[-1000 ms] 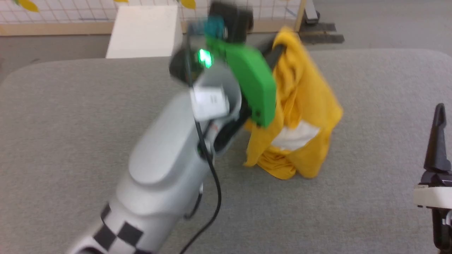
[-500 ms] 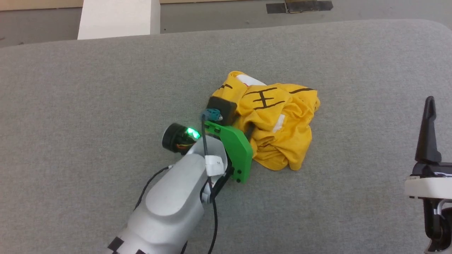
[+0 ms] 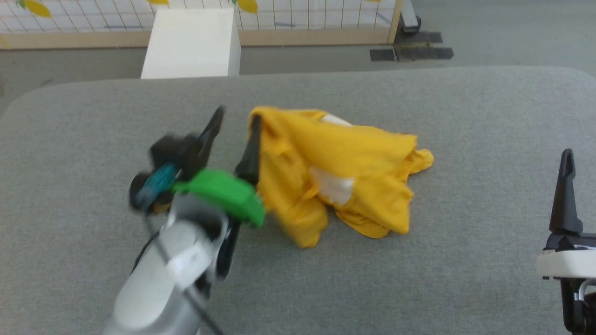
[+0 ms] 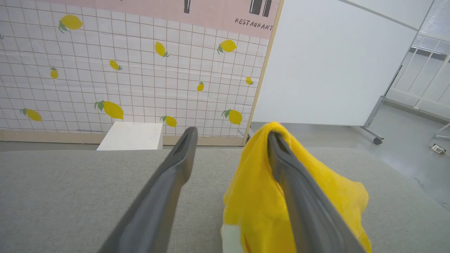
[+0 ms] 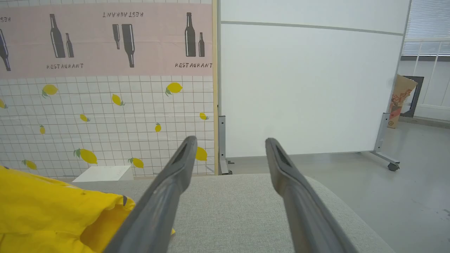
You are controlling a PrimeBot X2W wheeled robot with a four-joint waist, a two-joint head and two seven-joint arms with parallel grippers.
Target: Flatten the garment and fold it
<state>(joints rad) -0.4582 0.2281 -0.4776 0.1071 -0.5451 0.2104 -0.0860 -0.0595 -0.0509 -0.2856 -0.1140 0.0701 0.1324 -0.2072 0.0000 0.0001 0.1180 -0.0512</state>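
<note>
Nothing flattened or folded yet: the bright yellow cloth T-shirt (image 3: 335, 172) lay bunched on the grey felt-topped counter (image 3: 465, 260), one edge draped over a finger of the spread left gripper (image 3: 236, 116), while the right gripper (image 5: 231, 141) waited spread, empty.

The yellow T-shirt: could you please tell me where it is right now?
In the head view the T-shirt lies crumpled at the middle of the table, its left end hung over one finger of the open left pincer.
</note>
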